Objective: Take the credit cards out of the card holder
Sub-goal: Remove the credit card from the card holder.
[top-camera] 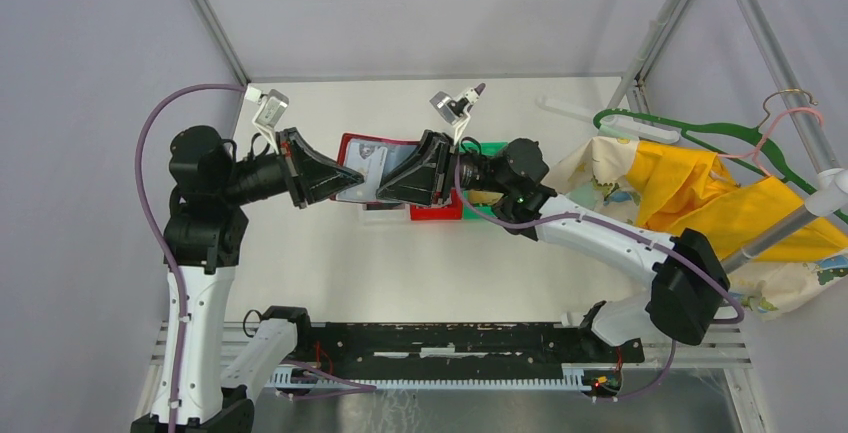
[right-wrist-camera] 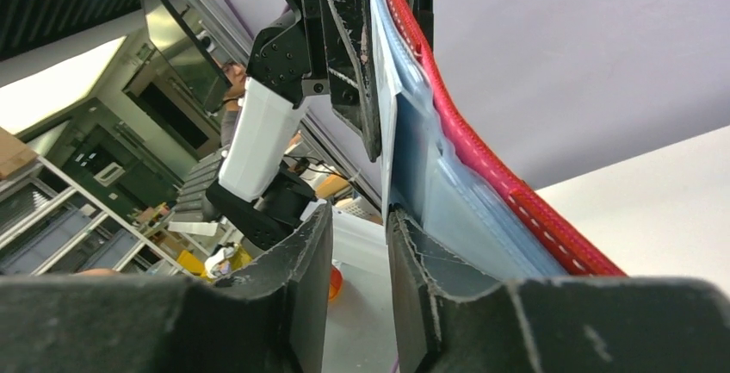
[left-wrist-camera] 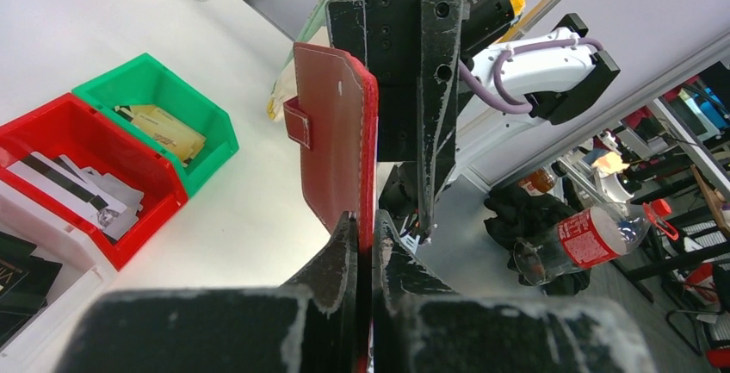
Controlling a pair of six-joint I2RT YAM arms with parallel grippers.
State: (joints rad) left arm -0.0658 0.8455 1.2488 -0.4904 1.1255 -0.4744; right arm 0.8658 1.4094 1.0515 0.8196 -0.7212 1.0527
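Observation:
The red card holder point(top-camera: 352, 145) hangs open above the table between my two grippers. My left gripper point(top-camera: 354, 182) is shut on its red edge point(left-wrist-camera: 331, 132), pinched between the fingertips point(left-wrist-camera: 373, 218). The holder's pale blue-grey pocket leaves point(right-wrist-camera: 430, 175) face my right gripper point(top-camera: 383, 193). That gripper point(right-wrist-camera: 360, 214) is open with a narrow gap, and the edge of the outermost leaf touches the tip of its right finger point(right-wrist-camera: 405, 244). That edge reaches just into the gap. Loose credit cards point(left-wrist-camera: 77, 185) lie in the red bin. A gold-tan card point(left-wrist-camera: 163, 132) lies in the green bin.
The red bin point(top-camera: 438, 213) and green bin point(top-camera: 492, 149) sit on the table under the right gripper. A white tray with black wallets point(left-wrist-camera: 17, 270) is beside the red bin. Yellow cloth point(top-camera: 690, 183) and a green hanger point(top-camera: 700, 133) lie at the right.

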